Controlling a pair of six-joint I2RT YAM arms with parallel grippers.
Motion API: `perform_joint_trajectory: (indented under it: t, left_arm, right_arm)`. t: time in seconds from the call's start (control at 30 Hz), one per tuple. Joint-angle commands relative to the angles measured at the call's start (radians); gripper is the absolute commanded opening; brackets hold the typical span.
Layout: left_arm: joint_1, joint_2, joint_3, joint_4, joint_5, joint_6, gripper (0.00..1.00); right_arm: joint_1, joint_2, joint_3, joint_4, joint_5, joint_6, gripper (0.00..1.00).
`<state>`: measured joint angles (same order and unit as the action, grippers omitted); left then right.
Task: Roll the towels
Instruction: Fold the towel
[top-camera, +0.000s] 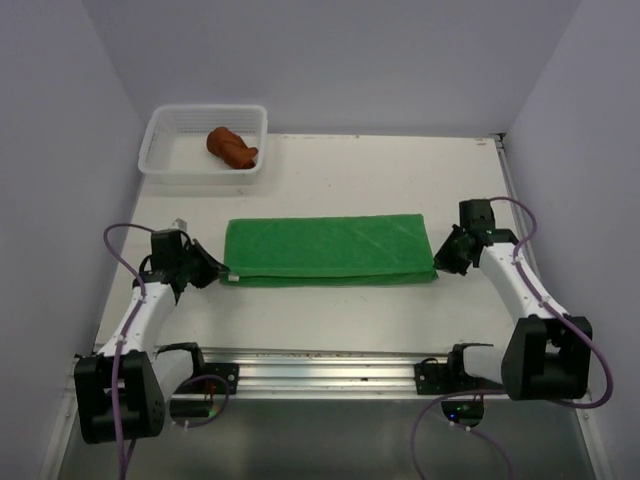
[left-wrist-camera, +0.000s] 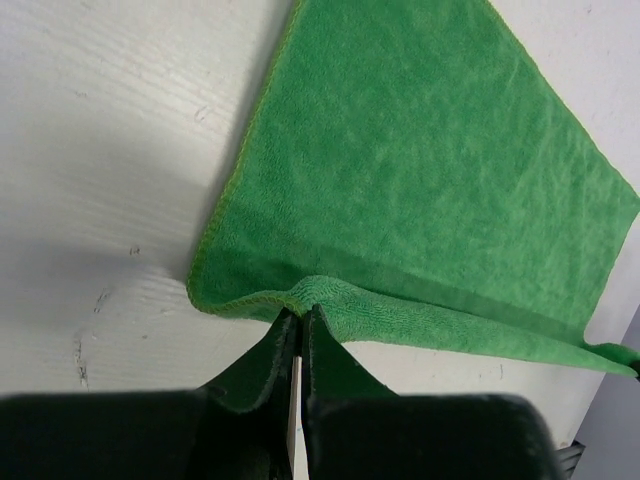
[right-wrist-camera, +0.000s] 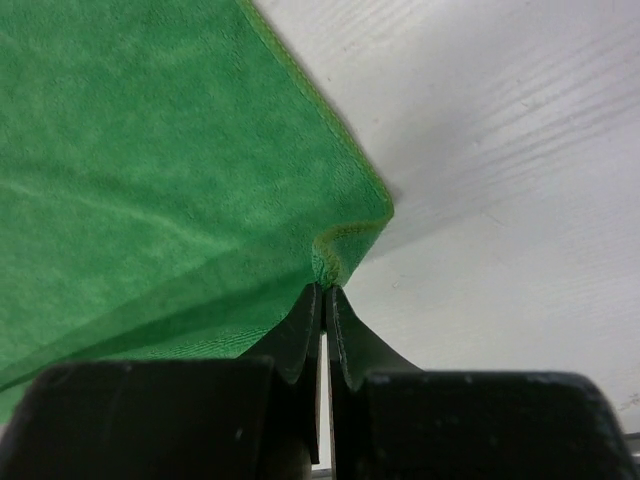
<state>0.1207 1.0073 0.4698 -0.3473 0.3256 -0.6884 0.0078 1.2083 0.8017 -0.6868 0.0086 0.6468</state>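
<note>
left pincer, right pincer pinching green towel corners; gripped hem hidden.

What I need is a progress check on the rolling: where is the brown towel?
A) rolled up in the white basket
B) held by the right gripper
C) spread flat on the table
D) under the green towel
A: the brown towel lies rolled up inside the white basket at the far left, while the left gripper and right gripper pinch the green towel.
</note>
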Motion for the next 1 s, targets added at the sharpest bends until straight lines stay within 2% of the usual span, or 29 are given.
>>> perform_joint_trajectory:
  t: [0.0,0.27,0.43,0.97]
  left_arm:
    - [-0.006,0.045,0.082,0.079,-0.013,-0.002,0.02]
    - [-0.004,0.146,0.181,0.102,-0.013,0.003,0.02]
    - [-0.004,0.194,0.181,0.156,0.004,-0.002,0.02]
    - [-0.004,0.304,0.286,0.186,0.003,0.020,0.01]
  right_arm:
    - [-0.003,0.066,0.083,0.050,-0.002,0.011,0.00]
    - [-0.003,0.223,0.215,0.067,-0.041,0.011,0.00]
    - [-0.003,0.309,0.277,0.070,-0.044,0.010,0.00]
    - [-0.003,0.473,0.441,0.066,-0.042,0.020,0.00]
